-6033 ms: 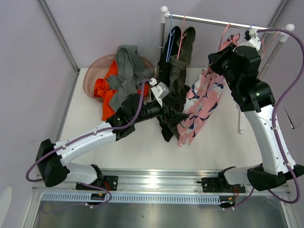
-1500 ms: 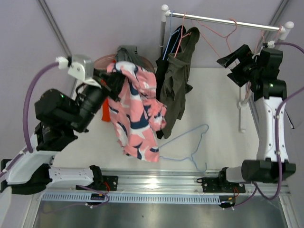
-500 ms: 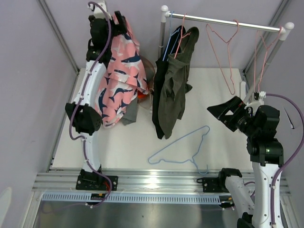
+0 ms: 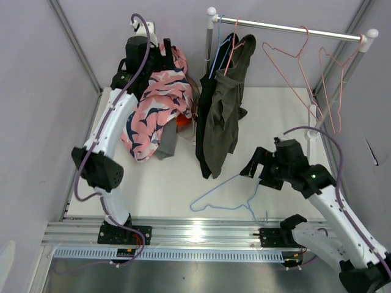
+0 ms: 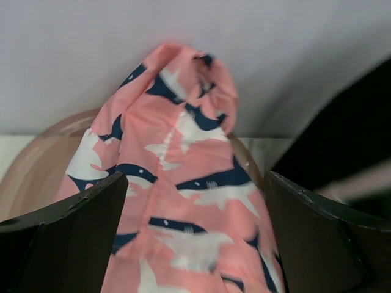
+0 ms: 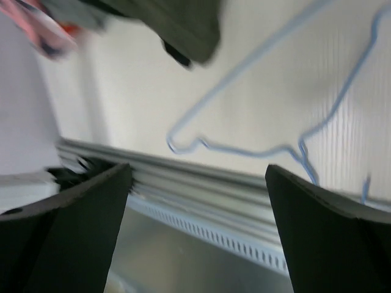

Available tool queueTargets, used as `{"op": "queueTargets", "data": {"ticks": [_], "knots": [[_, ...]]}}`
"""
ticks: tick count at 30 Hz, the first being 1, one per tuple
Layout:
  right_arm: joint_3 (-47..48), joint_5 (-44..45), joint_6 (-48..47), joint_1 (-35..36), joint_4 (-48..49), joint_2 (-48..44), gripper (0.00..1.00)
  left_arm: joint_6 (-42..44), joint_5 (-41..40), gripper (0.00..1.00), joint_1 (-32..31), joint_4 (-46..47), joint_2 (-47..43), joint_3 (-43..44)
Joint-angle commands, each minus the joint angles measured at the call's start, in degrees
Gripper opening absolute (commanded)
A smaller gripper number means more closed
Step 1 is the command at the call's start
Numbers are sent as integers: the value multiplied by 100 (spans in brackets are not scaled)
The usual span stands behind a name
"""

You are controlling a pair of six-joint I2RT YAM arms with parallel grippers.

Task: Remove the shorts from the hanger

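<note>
Right claw (image 4: 253,168): has swung down low in front of the rail (image 4: 293,27); its jaws are wide apart with nothing in them.
Blue hanger (image 4: 229,189): lies bare on the table in front of the rail, just by that claw.
Dark shorts (image 4: 221,110): a green pair and a black pair hang at the rail's left end, each on its hanger.
Pink hangers (image 4: 287,58): bare, on the rail's right half.
Pink shorts (image 4: 156,107): have dropped onto the heap in the tub (image 5: 36,171), left of the rail and a bit in front.
Heap: a bit of orange cloth (image 4: 183,121) and grey cloth (image 4: 166,145) peeks out from under them.
Left claw (image 5: 195,183): has just let go; it hangs over the heap with jaws wide, gripping nothing.
Job: I think one more pair is done. Two dark pairs must come off the rail next.
</note>
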Motion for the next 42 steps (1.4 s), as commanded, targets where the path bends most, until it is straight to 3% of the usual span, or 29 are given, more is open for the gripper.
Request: {"op": "queueTargets", "data": {"ticks": [1,5,9,13,16,18,26,38,42], "knots": [[-114,1148,407,557,-9,263,99,896,182,99,-426,-320,-1268,-58],[-333,1210,671,707,298,212,100,1002,639,99,-1014,-207,-2743,-2074],[-430,1253,759,733,352,247,99,625,648,96,-2128,-22,-4482,-4044],[-177,1683,821,760,185,159,99,422,710,86,-3166,-390,-5119,-5058],[297,2202,829,751,-70,62,99,282,544,89,-4089,-637,-5277,-5656],[518,2421,838,760,-167,18,99,185,367,92,-4738,-594,-5269,-6147],[774,2422,900,751,-202,-26,99,-447,69,97,-5883,-620,-3848,-6800],[554,2334,909,751,-474,-465,99,-695,-363,93,-6429,1110,-2264,-7178],[580,2352,873,751,-597,-544,99,-598,-520,93,-6456,1270,-1860,-7046]]}}
